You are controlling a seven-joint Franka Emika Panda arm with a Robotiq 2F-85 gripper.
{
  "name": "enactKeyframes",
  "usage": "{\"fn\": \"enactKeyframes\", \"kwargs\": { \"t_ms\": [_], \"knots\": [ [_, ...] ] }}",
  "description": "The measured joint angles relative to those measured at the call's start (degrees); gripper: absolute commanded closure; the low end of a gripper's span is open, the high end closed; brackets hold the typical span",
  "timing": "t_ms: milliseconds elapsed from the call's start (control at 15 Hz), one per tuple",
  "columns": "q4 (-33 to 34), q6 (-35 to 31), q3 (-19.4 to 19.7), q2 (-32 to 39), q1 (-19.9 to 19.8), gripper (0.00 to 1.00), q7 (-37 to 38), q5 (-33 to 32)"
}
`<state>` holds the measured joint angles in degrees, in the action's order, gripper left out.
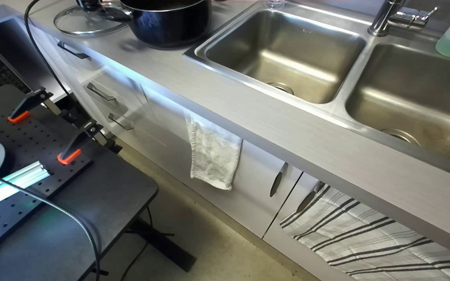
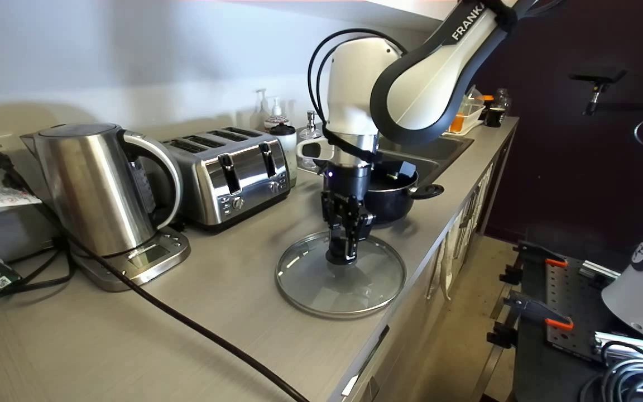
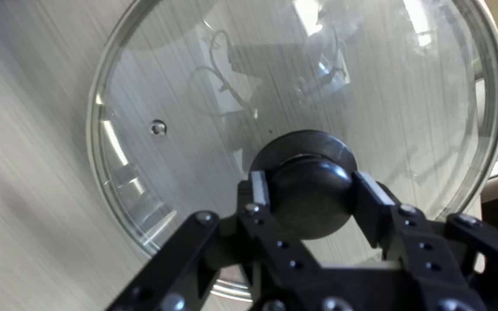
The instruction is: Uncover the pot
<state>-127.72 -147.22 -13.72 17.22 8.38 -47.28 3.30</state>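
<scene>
The pot (image 1: 166, 23) is glossy dark navy and stands uncovered on the counter beside the sink. It also shows in an exterior view (image 2: 391, 205), partly behind the arm, with one black side handle (image 2: 427, 191) pointing toward the counter's front edge. The clear lid (image 2: 316, 287) with a thin metal rim lies on the counter beside the pot, and appears flat. It fills much of the wrist view (image 3: 180, 164). My gripper (image 3: 311, 188) is above the lid, its two fingers against both sides of the black knob (image 3: 314, 211). In an exterior view the gripper (image 2: 344, 248) points straight down.
A steel kettle (image 2: 84, 190) and a toaster (image 2: 238, 178) stand along the wall. A black cable (image 2: 187, 318) crosses the counter. The double sink (image 1: 205, 58) lies beyond the pot. The lid's rim is close to the counter's front edge (image 2: 394, 312).
</scene>
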Motion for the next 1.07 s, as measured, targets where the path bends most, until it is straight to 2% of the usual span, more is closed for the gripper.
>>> {"fn": "enactKeyframes", "kwargs": {
  "t_ms": [400, 467, 533, 600, 867, 1067],
  "knots": [
    [3.17, -0.05, 0.36, 2.53, -0.28, 0.75, 0.91, -3.66],
    [3.41, -0.08, 0.34, 2.71, -0.28, 0.73, 0.91, -3.68],
    [3.44, -0.19, 0.23, 2.75, -0.34, 0.25, 0.91, -3.68],
    [3.42, -0.42, -0.02, 2.78, -0.50, 0.24, 0.86, -3.61],
    [2.95, -3.20, -2.17, 2.52, -1.98, 0.01, -0.10, -2.63],
    [1.07, -7.07, -4.84, 1.32, -3.90, 0.00, -2.87, -0.03]
  ]
}}
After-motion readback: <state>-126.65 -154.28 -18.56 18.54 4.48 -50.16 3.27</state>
